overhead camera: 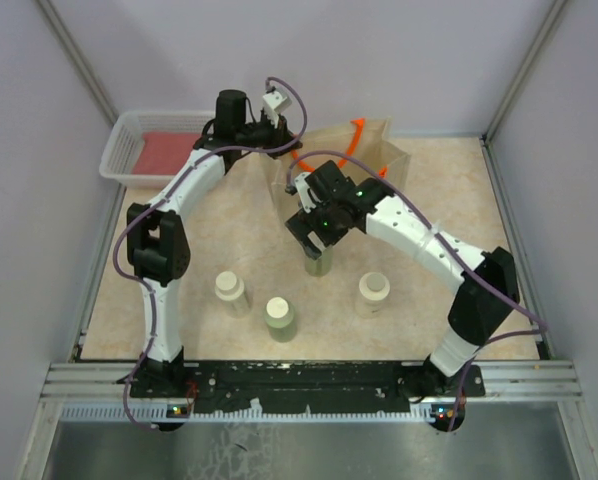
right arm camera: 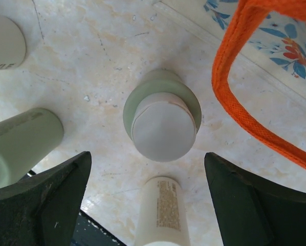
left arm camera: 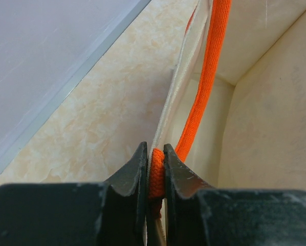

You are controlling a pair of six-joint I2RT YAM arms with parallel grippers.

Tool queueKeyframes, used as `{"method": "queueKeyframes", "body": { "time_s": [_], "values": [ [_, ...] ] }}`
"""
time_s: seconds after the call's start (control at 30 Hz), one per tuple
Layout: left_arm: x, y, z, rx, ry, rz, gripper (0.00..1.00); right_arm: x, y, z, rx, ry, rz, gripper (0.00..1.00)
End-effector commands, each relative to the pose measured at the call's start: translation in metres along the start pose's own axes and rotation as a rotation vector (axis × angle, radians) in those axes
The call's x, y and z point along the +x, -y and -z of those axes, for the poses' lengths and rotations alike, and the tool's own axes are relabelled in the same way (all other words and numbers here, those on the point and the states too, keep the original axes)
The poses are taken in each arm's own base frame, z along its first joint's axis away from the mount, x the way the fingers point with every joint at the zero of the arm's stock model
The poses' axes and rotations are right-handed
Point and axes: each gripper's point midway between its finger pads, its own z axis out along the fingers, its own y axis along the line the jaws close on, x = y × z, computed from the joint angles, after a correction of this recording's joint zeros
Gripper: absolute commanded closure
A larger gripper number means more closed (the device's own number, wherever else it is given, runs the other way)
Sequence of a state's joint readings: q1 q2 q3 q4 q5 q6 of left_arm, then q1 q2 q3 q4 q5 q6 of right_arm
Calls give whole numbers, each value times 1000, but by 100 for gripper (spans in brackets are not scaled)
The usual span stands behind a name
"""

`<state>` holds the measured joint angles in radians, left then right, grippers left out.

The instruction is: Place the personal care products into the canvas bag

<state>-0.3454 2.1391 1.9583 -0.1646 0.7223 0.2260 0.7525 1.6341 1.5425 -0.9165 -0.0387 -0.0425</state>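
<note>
**First bottle about to get grabbed, bag held open**

Looks like the very start of the pick-up step to me; all four personal care products [overhead camera: 280,318] stand on the bench [overhead camera: 229,215], none in the canvas bag [overhead camera: 377,140] yet. The left pincer [left arm camera: 154,149] is clenched on one orange handle [left arm camera: 208,82] at the bag's rim, which I read as holding the mouth open; the bit of the inside its camera shows has no bottle in it, the rest I can't see

The right pincer [right arm camera: 147,156] is released, jaws spread wide, hanging right above a pale green bottle [right arm camera: 162,120] that stands upright just beside the bag's floral side; the jaws sit either side of the cap, not touching it

Next move, I'd guess: straight down so the jaws bracket the body, squeeze, lift, swing over the mouth; the second handle [right arm camera: 230,97] droops near that bottle, so snagging it is the thing to watch

Also on the bench: a cream bottle [overhead camera: 230,290] to the left, and another cream one [overhead camera: 373,293] to the right. The white mesh basket [overhead camera: 129,135] in the far left corner holds a red flat item [overhead camera: 169,150]; not part of this job
</note>
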Motion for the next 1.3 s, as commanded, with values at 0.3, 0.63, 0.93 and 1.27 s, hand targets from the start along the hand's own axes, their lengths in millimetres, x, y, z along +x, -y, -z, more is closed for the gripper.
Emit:
{"method": "queueKeyframes", "body": {
  "time_s": [0.3, 0.63, 0.93, 1.27],
  "values": [
    [-10, 16, 8, 35, 2, -3, 100, 3, -3, -37, -16, 51, 105, 14],
    [-8, 17, 8, 39, -1, 1, 100, 13, 3, -75, 9, -2, 116, 13],
    [-8, 17, 8, 42, 0, 1, 100, 15, 3, -82, 11, -17, 118, 34],
    [-7, 19, 9, 46, 0, 8, 100, -25, 2, -3, 32, 118, 52, 100]
  ]
}}
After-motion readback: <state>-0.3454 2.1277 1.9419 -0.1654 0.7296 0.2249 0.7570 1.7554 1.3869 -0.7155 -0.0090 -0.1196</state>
